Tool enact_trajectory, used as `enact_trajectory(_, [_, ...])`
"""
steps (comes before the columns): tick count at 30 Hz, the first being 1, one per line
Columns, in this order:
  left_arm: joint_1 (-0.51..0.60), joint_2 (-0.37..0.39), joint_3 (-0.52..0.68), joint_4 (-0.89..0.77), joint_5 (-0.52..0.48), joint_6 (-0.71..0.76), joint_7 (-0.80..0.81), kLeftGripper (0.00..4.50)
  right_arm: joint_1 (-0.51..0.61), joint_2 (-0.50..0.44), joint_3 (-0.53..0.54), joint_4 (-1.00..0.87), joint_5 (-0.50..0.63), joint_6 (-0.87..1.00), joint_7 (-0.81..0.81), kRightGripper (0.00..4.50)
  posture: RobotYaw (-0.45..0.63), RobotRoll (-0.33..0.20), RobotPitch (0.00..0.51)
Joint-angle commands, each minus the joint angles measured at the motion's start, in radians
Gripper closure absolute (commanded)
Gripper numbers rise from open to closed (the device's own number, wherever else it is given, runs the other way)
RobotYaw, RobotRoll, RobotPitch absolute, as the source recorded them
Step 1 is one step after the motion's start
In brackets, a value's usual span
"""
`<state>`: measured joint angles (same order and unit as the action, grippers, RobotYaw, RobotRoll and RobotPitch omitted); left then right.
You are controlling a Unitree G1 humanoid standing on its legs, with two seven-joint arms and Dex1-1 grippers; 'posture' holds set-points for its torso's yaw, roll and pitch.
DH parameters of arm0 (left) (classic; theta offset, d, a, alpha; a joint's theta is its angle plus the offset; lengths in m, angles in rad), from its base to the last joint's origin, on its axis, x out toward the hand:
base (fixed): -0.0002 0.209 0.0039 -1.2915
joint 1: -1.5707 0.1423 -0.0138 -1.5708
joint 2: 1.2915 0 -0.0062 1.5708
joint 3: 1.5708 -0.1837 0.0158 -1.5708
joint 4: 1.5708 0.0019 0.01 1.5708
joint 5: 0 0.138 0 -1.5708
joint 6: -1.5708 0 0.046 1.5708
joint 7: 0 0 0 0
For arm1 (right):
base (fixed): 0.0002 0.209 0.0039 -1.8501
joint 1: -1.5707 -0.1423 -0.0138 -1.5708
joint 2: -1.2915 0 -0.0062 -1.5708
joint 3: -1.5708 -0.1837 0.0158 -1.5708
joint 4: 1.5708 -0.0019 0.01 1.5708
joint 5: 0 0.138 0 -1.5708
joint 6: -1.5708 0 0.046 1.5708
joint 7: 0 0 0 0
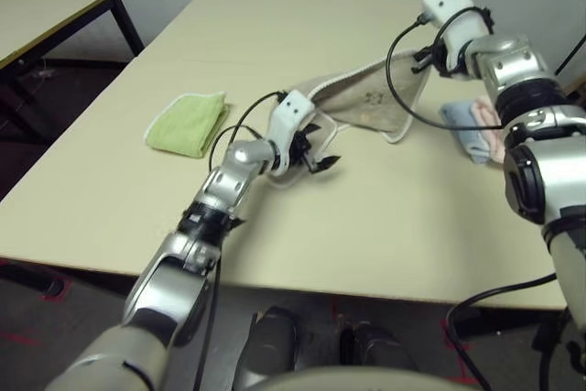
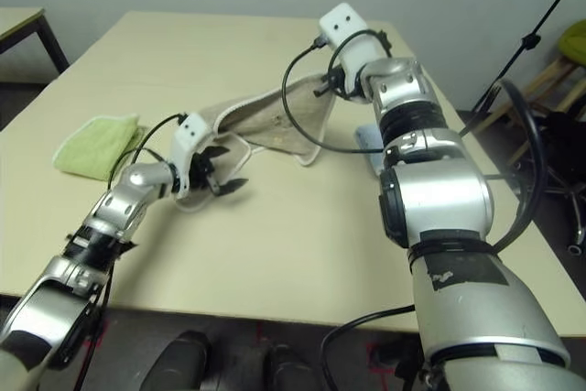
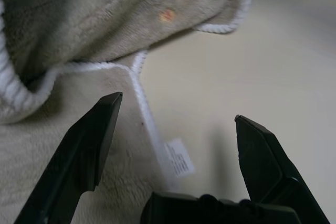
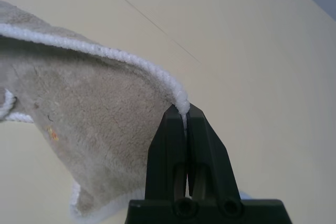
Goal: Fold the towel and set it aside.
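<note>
The towel (image 1: 366,98) is stretched across the middle of the pale worktop (image 1: 385,226), one corner raised off the surface toward the far right and the opposite end lying flat nearer the left. The right gripper (image 4: 182,109) has its jaws pressed tight together on the towel's white stitched edge at that raised corner, so the cloth hangs down from the pinch in a sagging fold (a small orange embroidered mark shows on the hanging face). The left gripper (image 3: 176,124) sits low over the end that rests on the worktop, its jaws spread wide with nothing between them; one finger is above the terry cloth and the other above bare worktop, with the towel's edging and its small white tag (image 3: 179,157) lying between the two. A lime-green folded towel (image 1: 188,123) lies on the worktop to the left, well apart from the beige one. Pale blue and pink folded cloths (image 1: 472,130) rest at the right, just beside the hanging part of the towel and partly hidden behind the right arm.
</note>
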<state>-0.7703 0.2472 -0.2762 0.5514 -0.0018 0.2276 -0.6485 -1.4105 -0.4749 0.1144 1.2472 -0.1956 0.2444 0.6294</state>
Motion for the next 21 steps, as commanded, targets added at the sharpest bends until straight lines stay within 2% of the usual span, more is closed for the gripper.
enact_trajectory(1, [-0.060, -0.041, 0.007, 0.145, 0.036, -0.040, 0.037, 0.00, -0.013, 0.007, -0.007, 0.002, 0.003, -0.006, 0.005, 4.46, 0.26, 0.000, 0.073])
enact_trajectory(9, [-0.150, -0.097, 0.000, 0.399, 0.095, -0.096, 0.087, 0.00, -0.021, 0.006, -0.019, -0.010, 0.014, -0.002, 0.031, 4.46, 0.25, 0.000, 0.077])
enact_trajectory(13, [-0.157, -0.093, -0.012, 0.483, 0.136, -0.104, 0.103, 0.87, -0.022, 0.009, -0.025, -0.025, 0.023, 0.002, 0.058, 4.50, 0.25, 0.000, 0.078])
enact_trajectory(17, [-0.138, -0.081, -0.002, 0.521, 0.145, -0.129, 0.088, 2.24, -0.020, 0.009, -0.023, -0.052, 0.032, 0.009, 0.097, 4.50, 0.25, 0.000, 0.080])
enact_trajectory(21, [-0.101, -0.052, 0.012, 0.478, 0.132, -0.123, 0.043, 3.60, -0.015, -0.005, -0.016, -0.076, 0.035, 0.020, 0.147, 4.50, 0.25, 0.000, 0.080])
